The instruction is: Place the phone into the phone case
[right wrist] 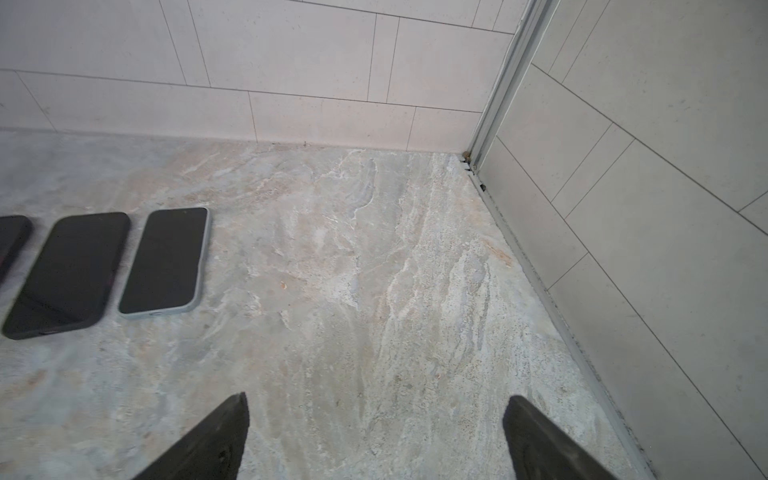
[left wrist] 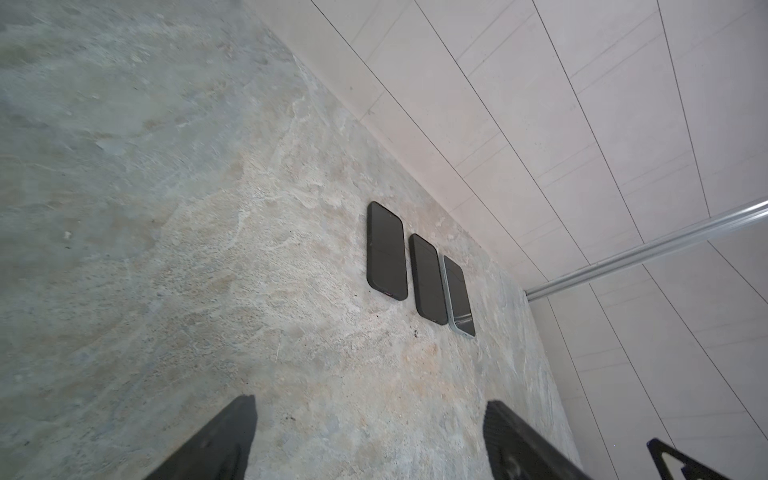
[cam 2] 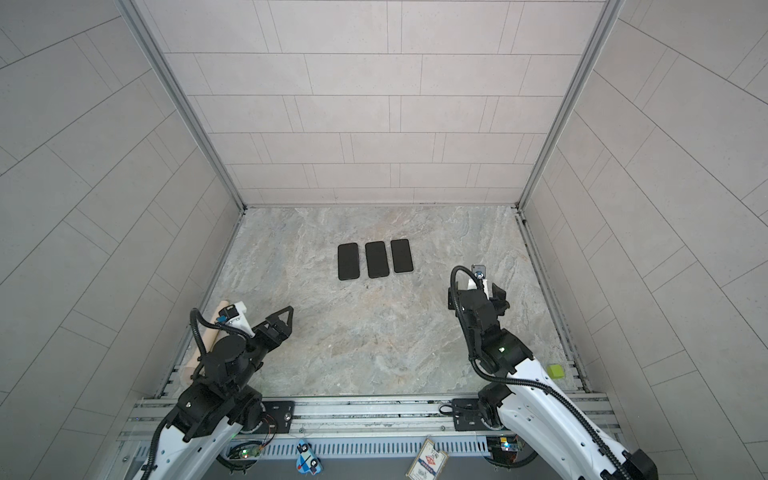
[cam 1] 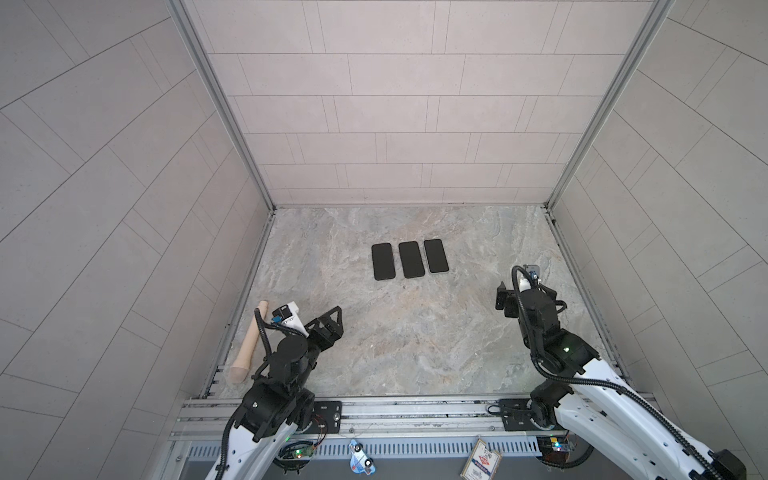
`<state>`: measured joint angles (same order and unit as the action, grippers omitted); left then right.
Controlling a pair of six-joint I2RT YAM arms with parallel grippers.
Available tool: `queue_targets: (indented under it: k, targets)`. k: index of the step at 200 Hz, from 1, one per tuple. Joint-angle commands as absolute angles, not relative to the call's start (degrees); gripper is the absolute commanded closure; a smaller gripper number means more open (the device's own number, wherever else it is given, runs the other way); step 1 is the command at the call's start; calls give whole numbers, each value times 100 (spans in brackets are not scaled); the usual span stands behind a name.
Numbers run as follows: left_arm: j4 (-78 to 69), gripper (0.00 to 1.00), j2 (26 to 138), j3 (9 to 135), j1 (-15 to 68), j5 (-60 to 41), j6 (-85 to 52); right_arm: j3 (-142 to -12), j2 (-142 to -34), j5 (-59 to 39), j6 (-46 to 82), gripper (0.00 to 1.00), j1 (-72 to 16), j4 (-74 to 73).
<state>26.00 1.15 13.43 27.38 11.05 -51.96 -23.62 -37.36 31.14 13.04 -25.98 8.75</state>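
Three phones lie screen-up, side by side, at the middle back of the marble table. The left phone (cam 1: 382,262) (cam 2: 348,262) (left wrist: 386,251) and the middle phone (cam 1: 411,259) (cam 2: 377,259) (left wrist: 428,279) (right wrist: 66,274) each sit in a black phone case. The right phone (cam 1: 436,256) (cam 2: 401,256) (left wrist: 458,295) (right wrist: 164,262) sits in a pale blue-grey case. My left gripper (cam 1: 332,322) (cam 2: 282,320) (left wrist: 370,403) hovers open at the near left, well short of them. Near the right wall, my right gripper (cam 1: 524,291) (cam 2: 478,295) (right wrist: 377,398) is open and empty.
A beige wooden roller (cam 1: 249,340) lies along the table's left edge beside the left arm. A small green block (cam 2: 555,370) sits at the near right edge. Tiled walls close in the back and both sides. A metal rail (cam 1: 415,409) runs along the front.
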Motion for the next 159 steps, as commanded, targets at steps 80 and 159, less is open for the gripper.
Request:
queue_targets:
  k: [80, 159]
  targets:
    - [2354, 0, 142, 685, 2733, 2108, -6018, -504, -2121, 3312, 712, 0, -2053, -608]
    - [-244, 0, 2094, 803, 2707, 3192, -4366, 18, -730, 2700, 517, 0, -1791, -568]
